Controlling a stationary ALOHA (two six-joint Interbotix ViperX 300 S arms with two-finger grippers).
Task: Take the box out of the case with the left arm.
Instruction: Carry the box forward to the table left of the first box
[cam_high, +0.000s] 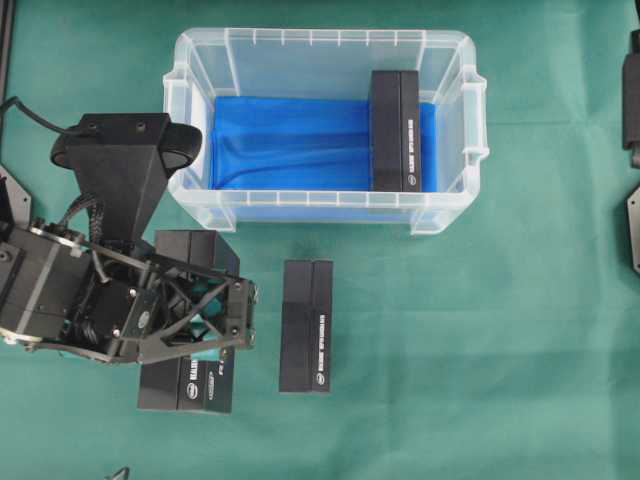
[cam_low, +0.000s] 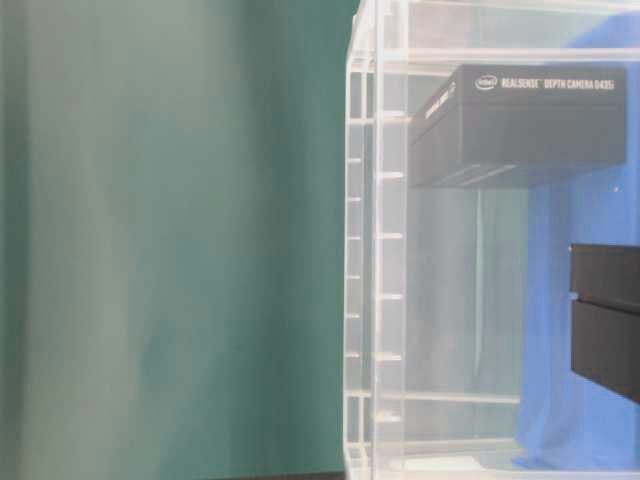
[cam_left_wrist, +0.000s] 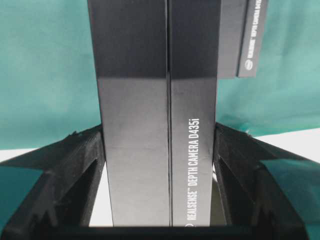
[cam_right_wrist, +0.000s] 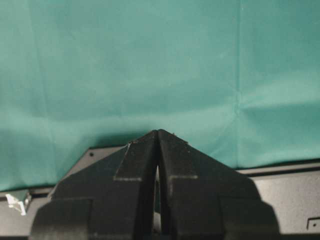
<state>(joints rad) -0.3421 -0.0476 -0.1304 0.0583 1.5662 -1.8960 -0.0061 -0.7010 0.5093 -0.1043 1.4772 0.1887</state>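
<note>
Overhead exterior: the left gripper (cam_high: 215, 335) clamps a long black box (cam_high: 190, 385) lettered in white, outside the clear, blue-lined case (cam_high: 320, 212); the right gripper (cam_right_wrist: 158, 145) is closed.

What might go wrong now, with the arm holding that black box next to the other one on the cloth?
1. The held box sits only partway between the left gripper's fingers, so it might slip or tilt on release.
2. The second box lies close by on the cloth; a swing could bump it.
3. One box remains in the case, near its right wall, leaving little finger room.
</note>
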